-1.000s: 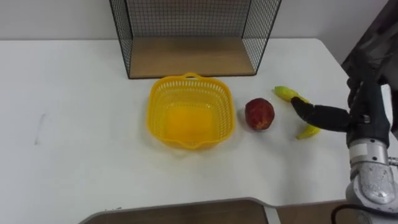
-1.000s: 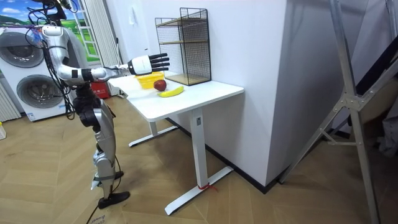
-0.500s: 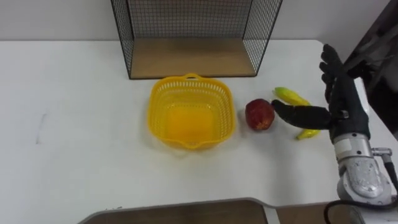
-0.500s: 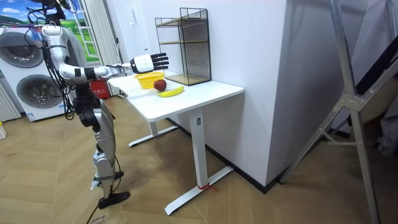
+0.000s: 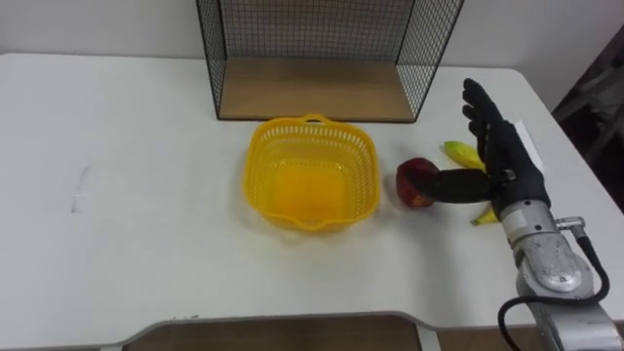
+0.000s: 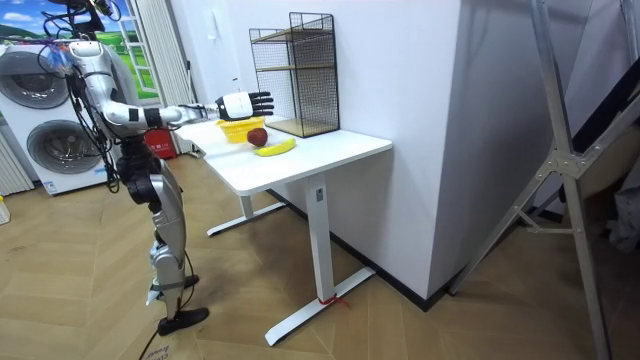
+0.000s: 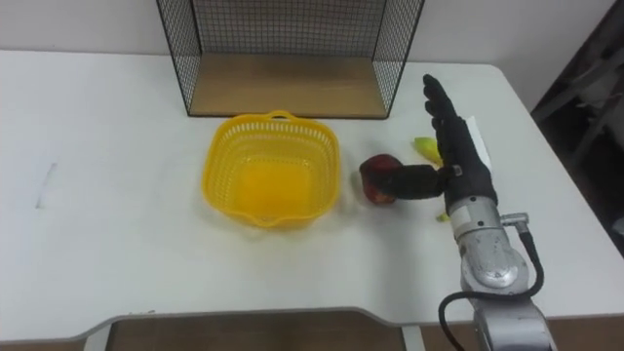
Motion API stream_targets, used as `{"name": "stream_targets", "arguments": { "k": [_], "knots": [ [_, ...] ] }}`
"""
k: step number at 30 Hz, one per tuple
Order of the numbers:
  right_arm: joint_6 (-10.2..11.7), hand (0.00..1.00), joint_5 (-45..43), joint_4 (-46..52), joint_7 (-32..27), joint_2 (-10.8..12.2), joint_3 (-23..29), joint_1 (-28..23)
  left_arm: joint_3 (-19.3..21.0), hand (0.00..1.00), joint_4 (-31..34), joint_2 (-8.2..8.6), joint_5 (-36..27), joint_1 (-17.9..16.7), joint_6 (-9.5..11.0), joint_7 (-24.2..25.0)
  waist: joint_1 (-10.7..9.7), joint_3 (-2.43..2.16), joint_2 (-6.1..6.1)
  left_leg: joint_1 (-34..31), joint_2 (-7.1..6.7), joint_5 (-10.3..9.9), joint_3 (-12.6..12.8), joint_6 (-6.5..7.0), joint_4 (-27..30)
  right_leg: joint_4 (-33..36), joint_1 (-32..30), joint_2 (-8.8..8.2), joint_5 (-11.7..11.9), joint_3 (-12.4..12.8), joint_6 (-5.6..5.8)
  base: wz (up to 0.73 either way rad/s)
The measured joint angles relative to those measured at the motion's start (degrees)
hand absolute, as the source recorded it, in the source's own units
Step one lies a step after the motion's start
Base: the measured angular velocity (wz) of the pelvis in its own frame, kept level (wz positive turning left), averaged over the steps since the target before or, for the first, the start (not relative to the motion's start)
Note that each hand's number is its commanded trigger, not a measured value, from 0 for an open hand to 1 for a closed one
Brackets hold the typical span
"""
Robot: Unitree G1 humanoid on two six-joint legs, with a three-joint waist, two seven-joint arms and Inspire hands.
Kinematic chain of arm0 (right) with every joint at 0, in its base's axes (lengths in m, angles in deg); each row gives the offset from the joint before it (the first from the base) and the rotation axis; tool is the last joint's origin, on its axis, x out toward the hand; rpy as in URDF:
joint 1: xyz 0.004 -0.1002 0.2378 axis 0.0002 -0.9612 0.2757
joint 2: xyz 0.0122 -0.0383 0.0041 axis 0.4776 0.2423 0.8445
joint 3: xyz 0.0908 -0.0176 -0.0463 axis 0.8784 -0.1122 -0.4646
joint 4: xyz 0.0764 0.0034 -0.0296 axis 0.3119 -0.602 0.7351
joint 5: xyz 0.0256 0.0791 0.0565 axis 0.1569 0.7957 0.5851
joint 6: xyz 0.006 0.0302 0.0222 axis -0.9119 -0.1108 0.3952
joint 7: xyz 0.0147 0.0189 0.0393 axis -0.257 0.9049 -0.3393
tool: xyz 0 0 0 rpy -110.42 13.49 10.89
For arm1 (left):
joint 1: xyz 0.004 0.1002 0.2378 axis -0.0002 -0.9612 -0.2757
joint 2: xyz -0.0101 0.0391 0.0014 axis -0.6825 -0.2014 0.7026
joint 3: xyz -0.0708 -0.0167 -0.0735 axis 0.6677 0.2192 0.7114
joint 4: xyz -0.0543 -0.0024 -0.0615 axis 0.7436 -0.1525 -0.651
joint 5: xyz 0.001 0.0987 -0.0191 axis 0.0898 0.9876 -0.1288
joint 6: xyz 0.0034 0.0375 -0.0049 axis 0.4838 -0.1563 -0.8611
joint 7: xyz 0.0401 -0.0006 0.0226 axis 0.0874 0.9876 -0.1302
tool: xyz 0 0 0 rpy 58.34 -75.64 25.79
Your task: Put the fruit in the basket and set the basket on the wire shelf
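A yellow plastic basket (image 5: 255,168) sits empty at the middle of the white table (image 5: 136,244). To its right lies a red apple (image 5: 413,178). A yellow banana (image 5: 460,152) lies further right, partly hidden behind my right hand (image 5: 499,156). That hand is open, with straight fingers pointing away from me. Its thumb stretches left across the front of the apple. Behind the basket stands the black wire shelf (image 5: 322,49) with a wooden bottom board (image 5: 312,88). In the room view I stand at the table's long front side, my right hand (image 6: 238,103) held over the basket (image 6: 236,129) and apple (image 6: 257,136).
The table's right edge runs close to my right forearm. White tabletop spreads to the left of the basket, with a faint mark (image 5: 80,185). Washing machines (image 6: 40,130) stand behind me in the room view.
My right hand has moved left from beside the banana to the apple, and its thumb now reaches the fruit. The eye view has shifted slightly. Basket and fruit stay put.
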Motion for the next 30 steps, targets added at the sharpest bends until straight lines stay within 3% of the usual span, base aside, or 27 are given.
{"name": "stream_targets", "arguments": {
  "k": [11, 20, 30],
  "knots": [
    [-0.02, 0.00, -0.13, -3.85, 0.11, -0.45, -0.03, 0.67, -0.02, 0.00, 1.51, -0.46, 0.50, 0.58, 0.03, 0.39, -0.02, 0.03, -0.09, -0.83, -0.05, 0.01, -1.36, -0.01, 0.73, -0.06, -0.14, -0.10, 0.02, -1.32, -0.02, 0.06],
    [-0.10, 0.00, -2.36, -8.35, 3.69, -0.51, 0.01, 2.63, 0.55, 0.00, 1.59, -0.48, 1.38, 0.55, 0.03, 0.48, 1.08, 0.12, -0.03, -0.64, -0.08, 0.02, -1.73, -0.03, 0.86, -0.17, 0.40, -0.11, 0.06, -1.59, -0.08, 0.02],
    [-1.80, 0.00, -4.89, -17.66, 8.21, -1.23, -0.23, 5.66, 0.53, 0.00, 1.68, -0.99, 1.40, 0.46, -0.59, 1.63, 1.54, 0.15, -0.34, -0.16, -0.14, 0.05, -2.42, -0.09, 1.10, -0.11, 0.86, -0.22, 0.07, -2.88, -0.09, 0.05]
  ]
}}
